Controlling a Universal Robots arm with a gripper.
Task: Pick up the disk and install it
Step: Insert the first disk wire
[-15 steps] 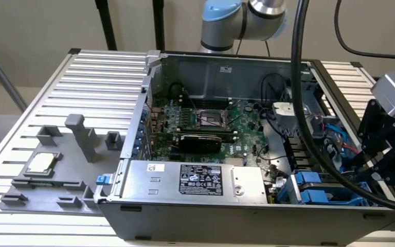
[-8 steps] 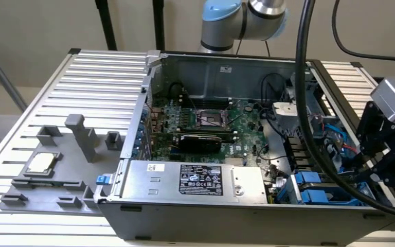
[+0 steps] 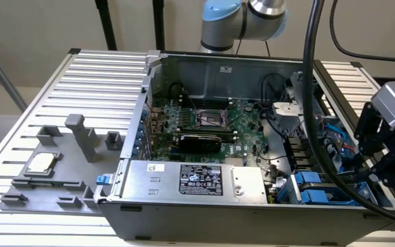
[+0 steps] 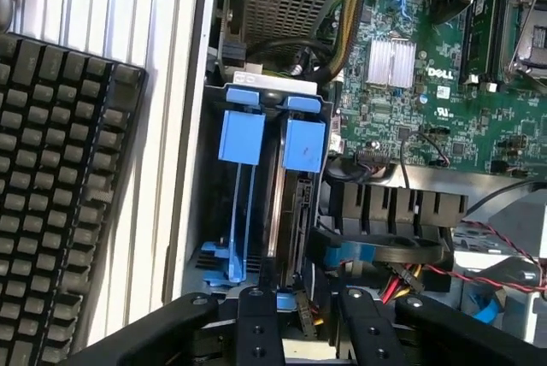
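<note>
Find the disk standing on edge in the drive bay, at the near corner of the computer case on the exterior view's right, just beside a second blue carrier. Appears already seated in its slot.

Judging by the metal body: stiff, dense, fairly heavy for its bulk, smooth on the flat faces, and delicate on the side with what looks like a bare circuit board. Best taken by the plastic rails or the blue tab, never by the board or the connector end.

Note the gripper hovering near the bay's end, fingers spread wider than the disk's edge, clamping nothing.
</note>
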